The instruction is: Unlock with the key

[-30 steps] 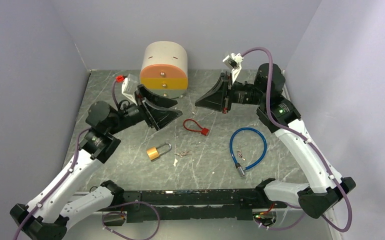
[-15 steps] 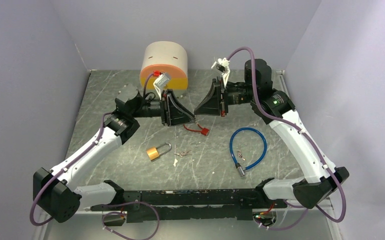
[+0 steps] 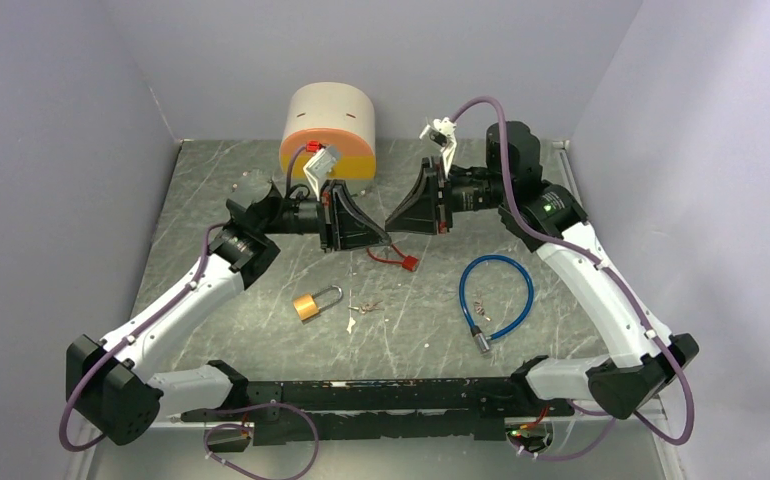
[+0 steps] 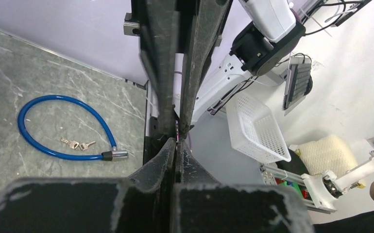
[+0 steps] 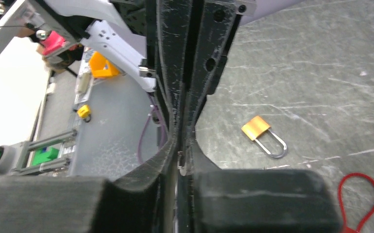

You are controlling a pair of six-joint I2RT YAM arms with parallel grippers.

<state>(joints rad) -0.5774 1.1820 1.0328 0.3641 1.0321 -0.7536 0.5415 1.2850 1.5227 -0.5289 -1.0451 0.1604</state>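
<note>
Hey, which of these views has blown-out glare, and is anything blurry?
Top external: even light, sharp, only soft shadows under the arms. Left wrist: the room at right is washed out white; the near fingers are dark and soft. Right wrist: upper left corner blown out; padlock is sharp.

No text, no labels, no numbers, no signs legible anywhere
</note>
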